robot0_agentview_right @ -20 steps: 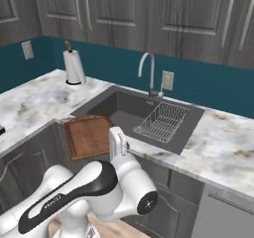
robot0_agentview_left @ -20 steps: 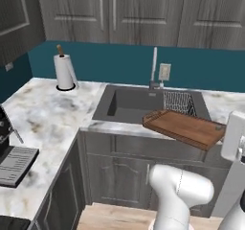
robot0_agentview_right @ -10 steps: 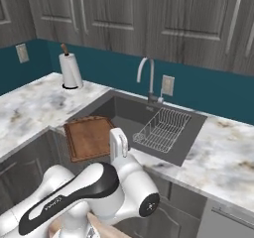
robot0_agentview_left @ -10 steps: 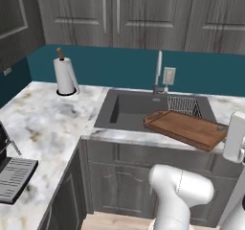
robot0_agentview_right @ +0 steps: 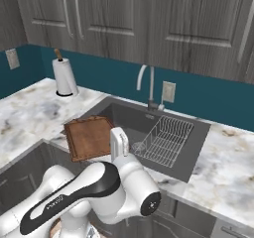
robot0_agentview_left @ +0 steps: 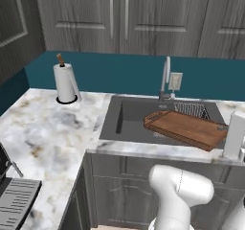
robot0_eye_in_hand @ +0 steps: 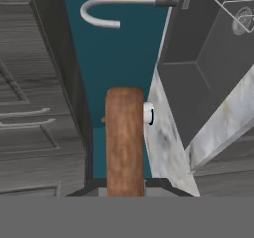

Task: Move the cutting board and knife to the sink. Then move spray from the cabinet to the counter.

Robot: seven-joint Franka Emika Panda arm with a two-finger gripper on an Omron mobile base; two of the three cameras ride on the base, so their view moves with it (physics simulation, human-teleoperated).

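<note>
sink (robot0_agentview_left: 129, 123): wire rack (robot0_agentview_right: 166, 139) at its right end
cutting board (robot0_agentview_left: 186, 128): raised above the sink's near edge
end effector (robot0_eye_in_hand: 125, 190): jaws clamped on the cutting board's short end

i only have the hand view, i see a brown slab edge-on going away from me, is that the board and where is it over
Observer: Yes, it is the cutting board; in the left base view it hangs tilted over the front right part of the sink, off the counter.
Operator: anything in the basin under it
Observer: A wire rack sits in the basin's right half, seen in the right base view; the board is left of it there.
Operator: is the knife on the board
Observer: No knife lies on the board's top face in either base view.
</note>
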